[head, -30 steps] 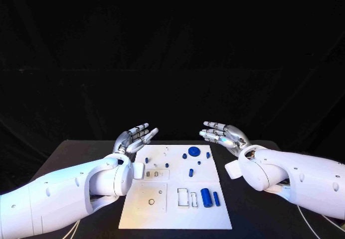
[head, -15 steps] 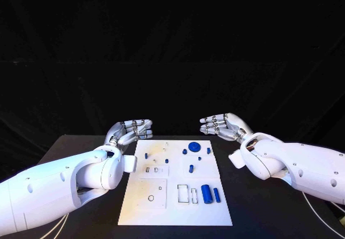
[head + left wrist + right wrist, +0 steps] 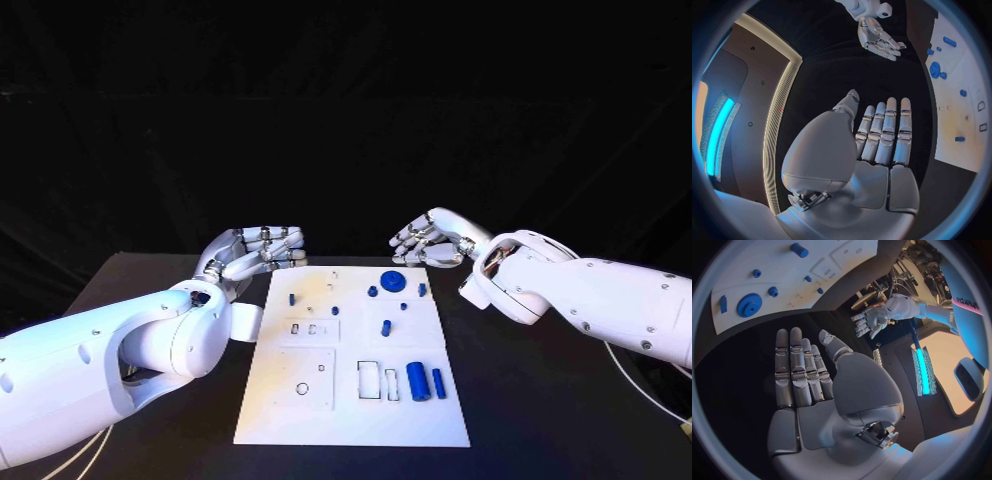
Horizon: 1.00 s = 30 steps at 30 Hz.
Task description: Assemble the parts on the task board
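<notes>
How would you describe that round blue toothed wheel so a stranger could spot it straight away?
Start at the white task board in the middle of the black table and look to its far end, near the right hand. There lies the blue gear. It is the largest round, toothed piece, and wider than the small blue parts around it.

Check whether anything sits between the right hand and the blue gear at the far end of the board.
Nothing visible does. The right hand hangs empty just beyond the board's far edge, and only bare black table lies between it and the blue gear.
</notes>
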### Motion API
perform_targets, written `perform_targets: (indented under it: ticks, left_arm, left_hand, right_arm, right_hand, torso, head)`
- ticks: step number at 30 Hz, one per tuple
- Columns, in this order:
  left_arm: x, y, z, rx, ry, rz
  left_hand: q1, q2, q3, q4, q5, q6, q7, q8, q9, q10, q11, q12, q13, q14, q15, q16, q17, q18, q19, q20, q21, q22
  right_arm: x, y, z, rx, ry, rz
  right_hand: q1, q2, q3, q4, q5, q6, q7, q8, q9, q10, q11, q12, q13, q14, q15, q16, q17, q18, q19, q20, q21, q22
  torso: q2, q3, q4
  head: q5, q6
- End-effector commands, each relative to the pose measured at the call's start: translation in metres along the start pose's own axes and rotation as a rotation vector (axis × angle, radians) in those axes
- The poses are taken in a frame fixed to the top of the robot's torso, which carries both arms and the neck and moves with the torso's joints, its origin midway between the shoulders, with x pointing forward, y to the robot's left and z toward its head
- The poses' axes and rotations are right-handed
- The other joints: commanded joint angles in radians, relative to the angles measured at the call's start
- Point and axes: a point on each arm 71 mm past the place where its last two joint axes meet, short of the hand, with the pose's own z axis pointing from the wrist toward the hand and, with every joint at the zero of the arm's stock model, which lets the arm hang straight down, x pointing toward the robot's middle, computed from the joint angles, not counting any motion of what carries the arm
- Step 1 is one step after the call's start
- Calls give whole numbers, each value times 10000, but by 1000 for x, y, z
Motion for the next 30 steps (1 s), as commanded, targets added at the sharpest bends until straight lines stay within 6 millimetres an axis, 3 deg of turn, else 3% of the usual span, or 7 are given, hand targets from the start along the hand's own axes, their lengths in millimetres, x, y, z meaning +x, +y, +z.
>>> perform_targets:
  ticks: [1, 6, 9, 13, 16, 19, 30]
  left_arm:
    - [10, -5, -2, 49, 697, -172]
    - [18, -13, -5, 164, 966, -258]
    - [22, -19, -5, 286, 1089, -275]
    - [24, -25, -6, 406, 1171, -282]
    - [24, -28, -6, 404, 1147, -378]
    - [23, -29, -6, 343, 1069, -534]
    - [22, -29, -5, 186, 909, -621]
  left_hand:
    - [87, -13, -10, -71, -13, 70, 6, -48, -11, 71, -6, 40, 9, 84, 5, 0, 15, 141, 58, 8, 47, -8]
    - [51, -37, -35, -80, -15, 64, 9, -68, -18, 66, 0, 15, 1, 74, 12, -26, 16, 137, 61, 6, 44, -15]
    - [36, -40, -43, -81, -15, 63, 11, -74, -20, 64, 2, 7, -1, 70, 14, -36, 16, 135, 61, 6, 42, -19]
    - [20, -39, -49, -80, -16, 62, 12, -81, -22, 62, 5, -3, -4, 66, 17, -47, 17, 135, 61, 6, 40, -22]
    - [-25, -44, -72, -80, -15, 55, 19, -102, -27, 54, 12, -29, -11, 55, 25, -76, 17, 132, 57, 7, 33, -33]
    - [-53, -48, -89, -95, -15, 36, 27, -132, -33, 32, 24, -66, -19, 28, 38, -119, 14, 129, 45, 12, 19, -48]
    - [-71, -40, -96, -104, -14, 28, 34, -148, -35, 20, 31, -88, -24, 10, 48, -147, 13, 127, 33, 16, 7, -59]
  right_arm:
    - [5, -2, 4, 568, 1192, -2557]
    - [3, 5, 13, 791, 1258, -4043]
    - [3, 9, 16, 815, 1226, -4652]
    - [5, 14, 21, 783, 1197, -5148]
    - [6, 16, 24, 779, 1206, -5385]
    - [7, 17, 28, 770, 1209, -5597]
    - [15, 20, 37, 771, 1520, -5817]
  right_hand:
    - [21, -115, -17, -59, 164, 175, -118, 24, 12, 167, -136, -50, 23, 742, -225, 346, 357, 138, 520, -246, 560, 311]
    - [-92, -232, -50, 57, 94, 275, -289, -31, 5, 392, -324, -63, 66, 1793, -516, 1186, 1166, 130, 1166, -541, 1469, 865]
    - [-185, -323, -52, 191, 19, 305, -355, -85, 3, 361, -402, -123, 89, 1842, -580, 2182, 1932, 117, 1395, -640, 2012, 1241]
    - [-203, -455, -4, 376, 28, 294, -387, -178, 2, 94, -376, -126, 136, 1779, -607, 4211, 3432, -220, 2194, -671, 4275, 3955]
    - [-161, -489, 32, 495, 69, 299, -383, -215, 10, -196, -355, -97, 153, 1843, -573, 6554, 5698, -503, 2806, -663, 5973, 6167]
    - [-84, -535, 60, 622, 79, 278, -373, -250, 15, -387, -311, -37, 212, 1759, -533, 8126, 7215, -678, 3062, -612, 7073, 7614]
    - [42, -606, 192, 810, 152, 233, -378, -275, 20, -508, -296, 53, 282, 1801, -500, 10158, 9148, -993, 3708, -544, 8661, 9904]
  torso:
    - [309, -55, 113]
    - [515, -85, 180]
    - [645, -99, 211]
    - [756, -109, 247]
    - [822, -116, 271]
    - [899, -122, 331]
    - [1067, -169, 476]
  head:
    - [-73, 9]
    - [-177, 38]
    - [-208, 74]
    - [-260, 114]
    - [-271, 139]
    - [-304, 174]
    - [-453, 163]
